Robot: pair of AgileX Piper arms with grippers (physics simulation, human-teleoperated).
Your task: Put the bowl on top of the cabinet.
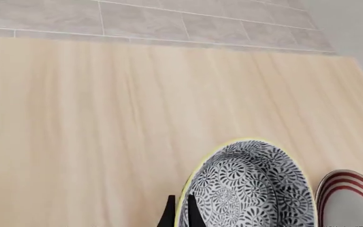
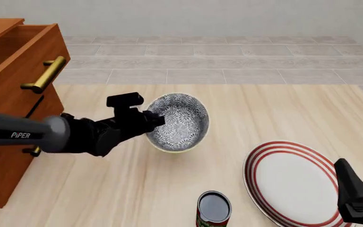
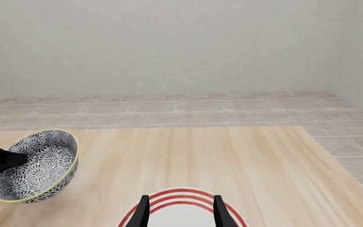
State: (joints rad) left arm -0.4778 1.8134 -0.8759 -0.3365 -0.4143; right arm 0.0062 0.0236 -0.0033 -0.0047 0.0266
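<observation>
Light wood table fills the scene, grey tiled floor beyond its far edge. Cabinet stands at the far left, reddish-brown wood, brass bar handle on its front, top edge running out of the picture. Left arm, grey link marked PiPER then black wrist, reaches in from the left toward table centre. Plate, white with red rings, lies flat near right. Bowl, blue-grey floral with pale yellow rim, is left of centre, right of the cabinet and well apart from its top, tilted so its opening faces up and toward the near side; in the right wrist view it appears lifted clear of the table. Left gripper is clamped on the bowl's left rim, one thin black finger either side of the wall, narrow gap. Right gripper sits at the near right over the plate's edge, fingers spread apart, holding nothing. Dark can stands upright at the near edge, just left of the plate, near side of the bowl.
</observation>
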